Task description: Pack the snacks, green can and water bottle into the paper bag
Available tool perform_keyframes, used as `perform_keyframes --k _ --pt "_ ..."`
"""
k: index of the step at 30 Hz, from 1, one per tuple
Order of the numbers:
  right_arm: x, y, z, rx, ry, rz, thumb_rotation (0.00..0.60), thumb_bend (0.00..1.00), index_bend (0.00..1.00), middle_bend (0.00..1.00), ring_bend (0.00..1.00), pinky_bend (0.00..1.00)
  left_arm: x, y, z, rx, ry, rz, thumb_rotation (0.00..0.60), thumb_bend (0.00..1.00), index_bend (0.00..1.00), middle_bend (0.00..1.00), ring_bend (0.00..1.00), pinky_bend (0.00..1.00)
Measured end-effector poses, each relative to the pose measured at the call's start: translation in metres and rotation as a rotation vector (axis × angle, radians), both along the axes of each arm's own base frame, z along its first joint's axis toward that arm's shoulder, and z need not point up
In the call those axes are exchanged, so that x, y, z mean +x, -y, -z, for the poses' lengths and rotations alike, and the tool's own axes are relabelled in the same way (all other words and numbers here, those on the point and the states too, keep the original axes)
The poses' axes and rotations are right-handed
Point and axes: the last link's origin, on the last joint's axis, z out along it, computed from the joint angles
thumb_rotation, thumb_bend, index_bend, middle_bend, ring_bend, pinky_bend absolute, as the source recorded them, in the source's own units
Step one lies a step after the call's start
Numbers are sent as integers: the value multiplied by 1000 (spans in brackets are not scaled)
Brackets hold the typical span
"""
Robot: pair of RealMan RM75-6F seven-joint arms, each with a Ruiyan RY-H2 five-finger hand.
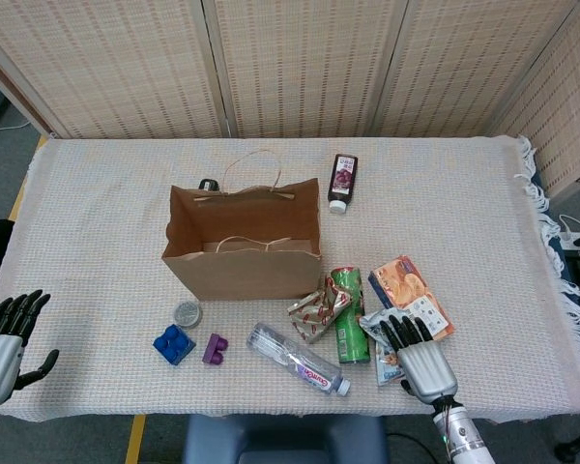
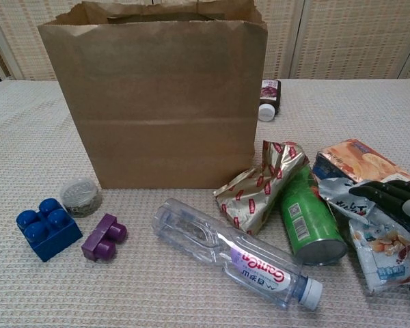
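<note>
Right robot hand [image 1: 420, 353] spread, palm down over the silver snack pouch [image 2: 376, 249], holding nothing plainly. Just left of it: green can [image 1: 348, 314], foil snack [image 1: 314, 309], then water bottle [image 1: 298, 359]; orange box [image 1: 411, 290] just beyond the fingers [image 2: 389, 195]. Paper bag [image 1: 244, 246] upright, farther left and back on the counter [image 1: 483, 203]. Head view alone: left robot hand [image 1: 5, 343], fingers apart, empty, at the near corner.

The right hand [image 1: 418, 353] partly hides the silver snack packet [image 2: 379, 256].
</note>
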Motion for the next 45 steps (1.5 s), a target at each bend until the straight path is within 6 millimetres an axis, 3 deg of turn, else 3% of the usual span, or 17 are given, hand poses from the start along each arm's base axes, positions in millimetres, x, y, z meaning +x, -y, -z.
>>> perform_keyframes --k 8,13,16,18,21,24,28,37,45 --pt "1 2 13 12 -65 -41 600 64 0 1 0 95 0 0 0 0 1 1 600 333 28 0 0 0" --pt "-1 3 18 -7 -103 -67 600 64 27 66 33 179 0 0 0 -2 3 1 600 333 29 0 0 0" --pt "0 4 17 -31 -118 -99 600 87 234 254 244 427 0 0 0 -2 3 2 600 333 30 0 0 0" --pt "1 5 16 -53 -132 -135 600 169 452 432 450 630 0 0 0 -3 4 3 600 333 31 0 0 0" --pt "1 6 15 -83 -147 -187 600 271 618 572 603 743 0 0 0 -3 5 3 600 335 32 0 0 0" --pt "-1 5 13 -98 -143 -198 600 321 722 633 660 770 0 0 0 -4 5 3 600 336 33 0 0 0" --pt "-2 6 8 -114 -136 -208 600 345 784 675 693 796 0 0 0 -3 5 3 600 339 33 0 0 0" --pt "8 16 -19 -194 -68 -217 600 374 806 687 698 796 0 0 0 -3 5 2 600 339 33 0 0 0" --pt "28 37 -59 -320 16 -219 600 375 806 687 698 797 0 0 0 -3 4 1 600 340 33 0 0 0"
